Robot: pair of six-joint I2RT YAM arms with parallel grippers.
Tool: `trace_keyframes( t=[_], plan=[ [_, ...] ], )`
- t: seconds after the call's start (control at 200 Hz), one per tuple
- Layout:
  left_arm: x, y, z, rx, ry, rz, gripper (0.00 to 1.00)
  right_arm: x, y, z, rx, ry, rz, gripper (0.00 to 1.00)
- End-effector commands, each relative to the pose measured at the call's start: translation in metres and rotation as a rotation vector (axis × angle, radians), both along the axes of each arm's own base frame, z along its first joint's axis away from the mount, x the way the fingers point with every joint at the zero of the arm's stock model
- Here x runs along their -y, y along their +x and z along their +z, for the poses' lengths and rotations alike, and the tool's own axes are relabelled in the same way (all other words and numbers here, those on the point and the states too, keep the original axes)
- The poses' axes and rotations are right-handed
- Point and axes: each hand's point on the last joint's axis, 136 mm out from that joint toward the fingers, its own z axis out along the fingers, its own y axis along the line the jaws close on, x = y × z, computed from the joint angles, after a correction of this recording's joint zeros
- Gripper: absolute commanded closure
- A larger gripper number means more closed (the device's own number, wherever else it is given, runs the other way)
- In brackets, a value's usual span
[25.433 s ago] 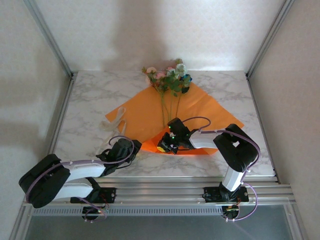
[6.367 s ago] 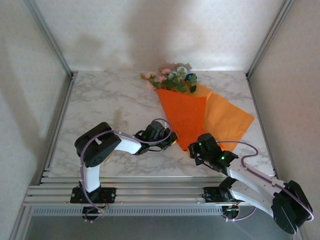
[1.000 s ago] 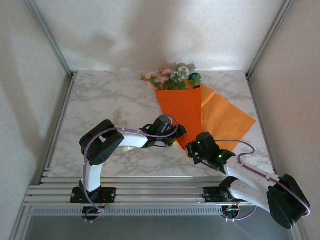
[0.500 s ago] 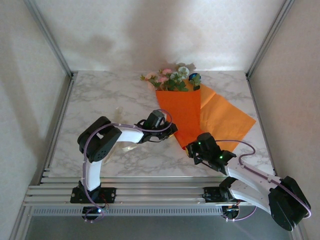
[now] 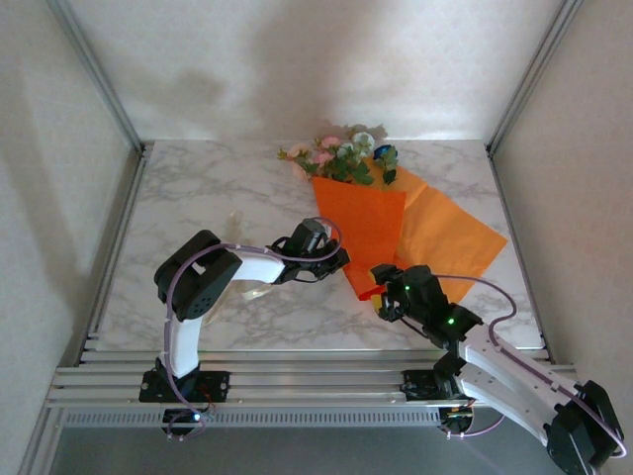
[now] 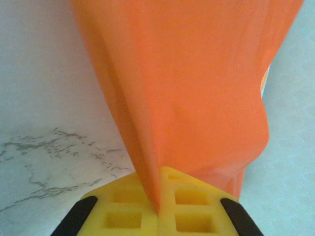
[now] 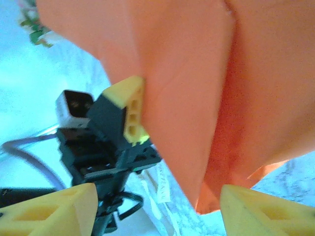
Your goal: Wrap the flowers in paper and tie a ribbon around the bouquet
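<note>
Just clenched the left end effector (image 6: 158, 209) on the folded edge of the paper (image 5: 371, 223) and sprung open the right end effector (image 7: 157, 211) beside the cone tip, keeping the flowers (image 5: 341, 158) wrapped for tying, from the middle of the counter (image 5: 198, 198) to its far edge.

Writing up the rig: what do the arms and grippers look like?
Left arm and right arm: white shells, black joints, looping lilac cables; the right one shows green lights. Left gripper and right gripper: black bodies, yellow fingers with square recesses.
</note>
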Motion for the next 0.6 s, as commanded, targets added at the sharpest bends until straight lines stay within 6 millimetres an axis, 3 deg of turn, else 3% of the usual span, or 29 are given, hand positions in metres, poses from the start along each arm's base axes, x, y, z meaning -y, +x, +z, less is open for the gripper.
trace_keyframes(
  t=[0.0, 0.175, 0.475, 0.596],
  plan=[
    [0.001, -0.007, -0.008, -0.012, 0.001, -0.035, 1.00, 0.003, 0.005, -0.014, -0.023, 0.013, -0.054, 0.32],
    [0.001, -0.007, -0.009, -0.015, 0.004, -0.038, 1.00, -0.006, 0.006, -0.007, -0.042, 0.027, -0.045, 0.31],
    [0.000, -0.006, -0.009, -0.011, 0.010, -0.044, 1.00, -0.003, -0.029, -0.020, -0.113, -0.017, -0.018, 0.30],
    [-0.002, -0.008, -0.010, -0.013, 0.023, -0.058, 1.00, 0.000, -0.023, -0.028, -0.089, -0.005, -0.058, 0.30]
  ],
)
